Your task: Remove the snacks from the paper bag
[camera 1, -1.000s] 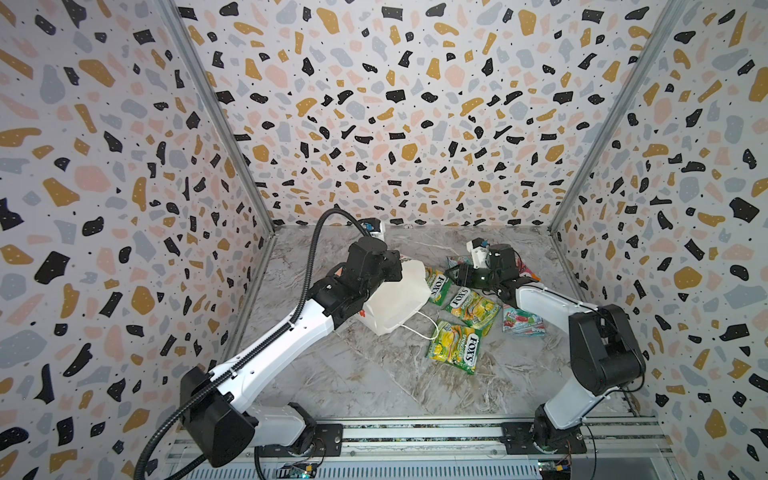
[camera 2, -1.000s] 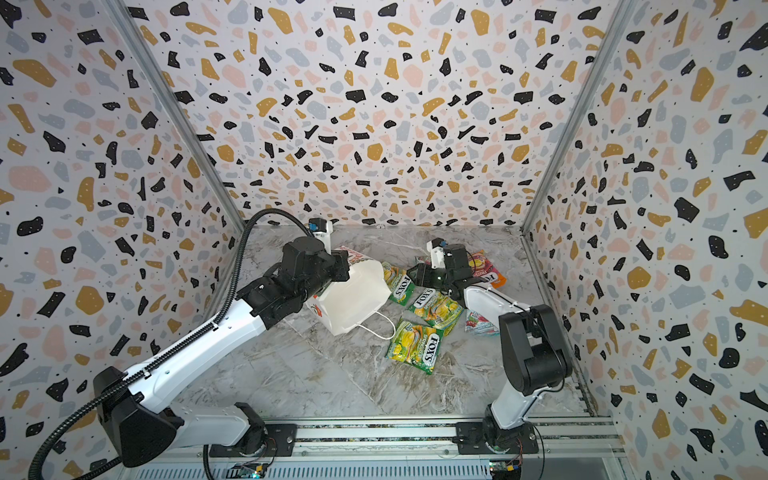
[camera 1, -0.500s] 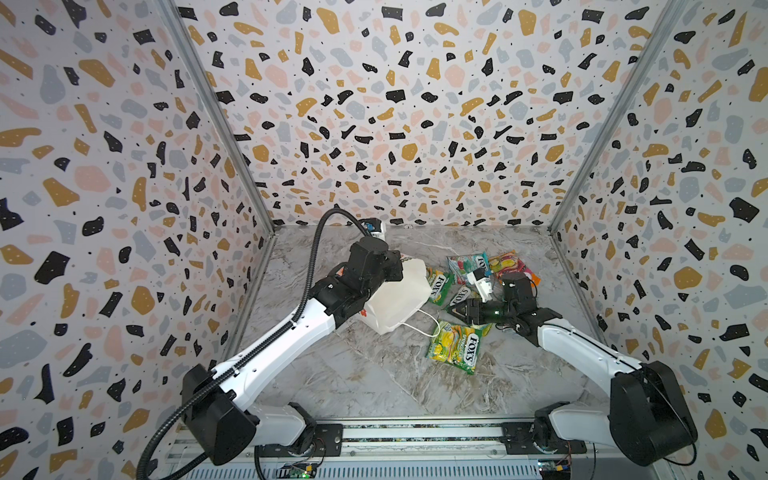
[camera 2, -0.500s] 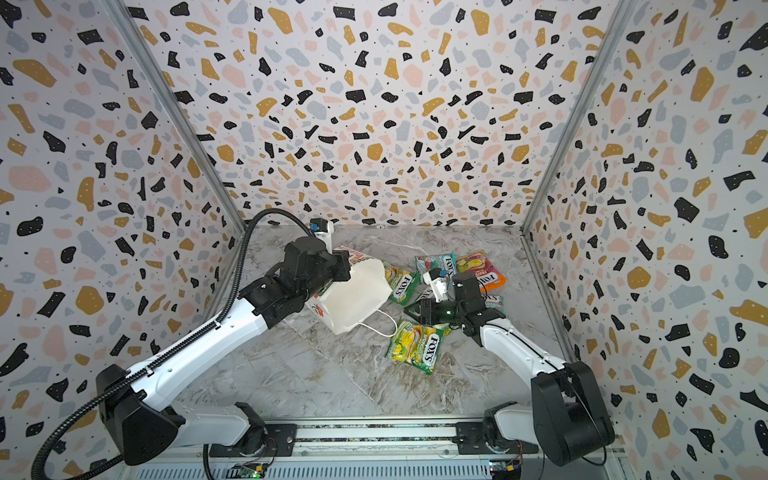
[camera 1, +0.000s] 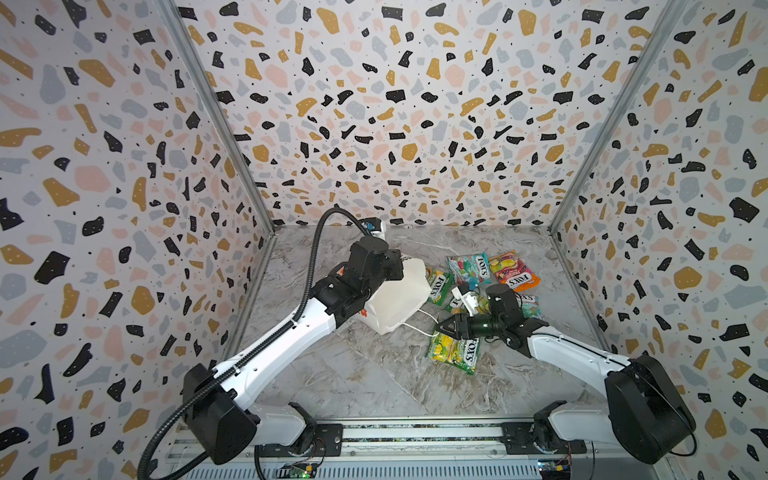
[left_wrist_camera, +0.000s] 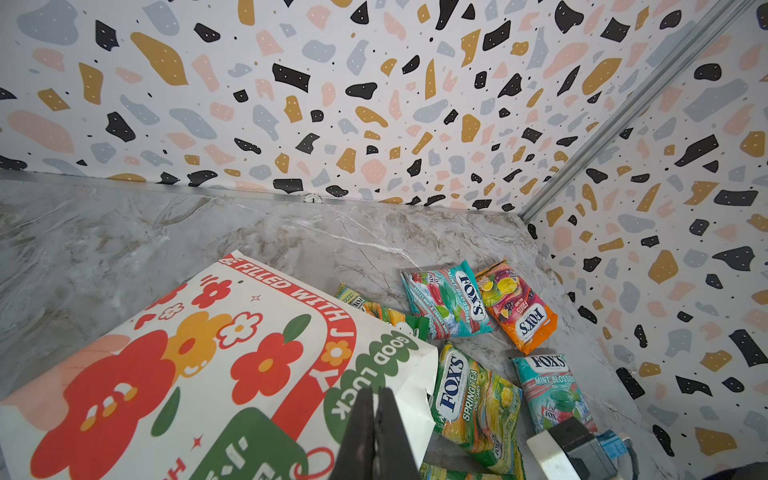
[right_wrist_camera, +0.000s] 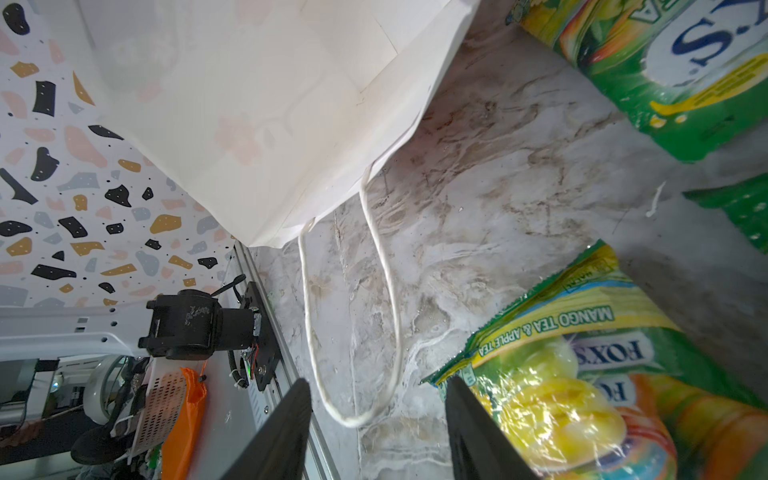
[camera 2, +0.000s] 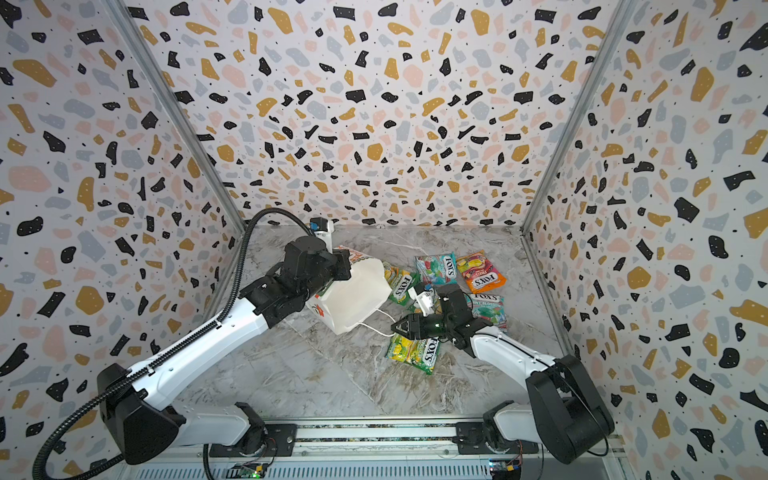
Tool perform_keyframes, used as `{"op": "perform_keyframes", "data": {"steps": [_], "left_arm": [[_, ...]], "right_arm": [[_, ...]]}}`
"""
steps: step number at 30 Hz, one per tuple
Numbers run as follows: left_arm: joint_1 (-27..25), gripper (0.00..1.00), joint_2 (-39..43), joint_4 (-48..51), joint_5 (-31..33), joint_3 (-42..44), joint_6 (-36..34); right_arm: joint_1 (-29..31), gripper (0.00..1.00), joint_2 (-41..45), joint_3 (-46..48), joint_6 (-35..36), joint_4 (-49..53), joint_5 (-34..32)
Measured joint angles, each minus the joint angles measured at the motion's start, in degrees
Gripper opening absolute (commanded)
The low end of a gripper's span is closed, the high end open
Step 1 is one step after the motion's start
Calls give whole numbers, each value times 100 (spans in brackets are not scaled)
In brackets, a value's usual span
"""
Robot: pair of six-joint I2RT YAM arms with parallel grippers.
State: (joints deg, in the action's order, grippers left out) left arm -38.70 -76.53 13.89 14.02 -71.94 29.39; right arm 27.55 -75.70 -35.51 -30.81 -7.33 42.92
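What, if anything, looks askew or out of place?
The paper bag is tilted over, pinched by the shut left pincer, its cord handle trailing on the table. The snacks lie scattered beside it, some overlapping.

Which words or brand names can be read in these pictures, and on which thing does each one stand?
"FILLED WITH JOY": paper bag, red band.
"GOOD LUCK": same bag, green band.
"FOX'S SPRING TEA": green-yellow packet.
"FOX'S MINT BLOSSOM": teal packet.
"FOX'S": orange packet.
"MANGO TEA & APPLE TEA": front packet.
Smaller print on the packets is too small to read.
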Motion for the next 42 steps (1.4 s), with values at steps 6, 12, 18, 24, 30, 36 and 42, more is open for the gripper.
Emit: {"op": "perform_keyframes", "data": {"steps": [6,12,18,24,30,36,42], "left_arm": [[0,0,0,-13,-4,0,22],[0,0,0,-15,-26,0,26],[0,0,26,-13,-15,0,26],[0,0,142,-9,4,-7,26],[0,0,339,103,83,-13,24],[0,0,584,275,286,-17,26],[116,0,693,275,315,13,37]], "right_arm": [[74,12,-245,33,-243,-361,46],[136,0,-61,37,-446,-457,-13],[136,0,715,-243,-444,-94,-234],[136,0,1058,-916,-376,243,-420],[133,0,968,-1412,-273,431,-501],[118,0,339,-2105,-101,673,-479],[76,0,-317,-2964,24,914,-505]]}}
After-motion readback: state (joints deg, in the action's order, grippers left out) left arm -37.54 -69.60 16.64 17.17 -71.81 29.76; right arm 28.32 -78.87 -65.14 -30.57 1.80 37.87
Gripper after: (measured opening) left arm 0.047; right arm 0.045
